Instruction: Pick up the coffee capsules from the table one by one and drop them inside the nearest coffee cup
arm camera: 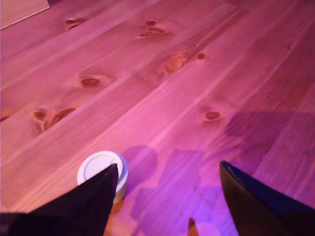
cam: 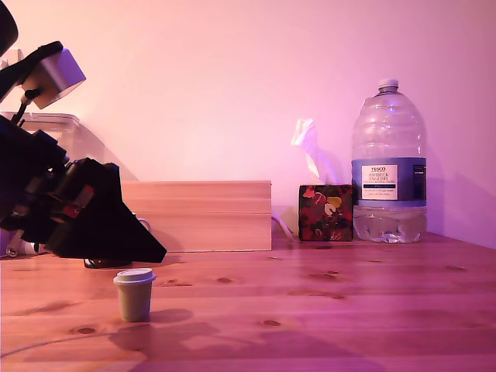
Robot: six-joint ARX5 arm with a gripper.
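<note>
The pale beige capsule (cam: 135, 294) stands upright on the wooden worktop (cam: 325, 310), just below and partly behind one fingertip (arm camera: 101, 189) of the tool (arm camera: 167, 172), whose jaws stand wide apart.

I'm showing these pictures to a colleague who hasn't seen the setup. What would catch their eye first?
Probably the big clear water bottle at the back on the exterior view's right, beside a floral tissue box. Then the small pale beige capsule standing upright and alone on the wooden table, with the dark open gripper poised just above it, one finger overlapping its rim.
</note>
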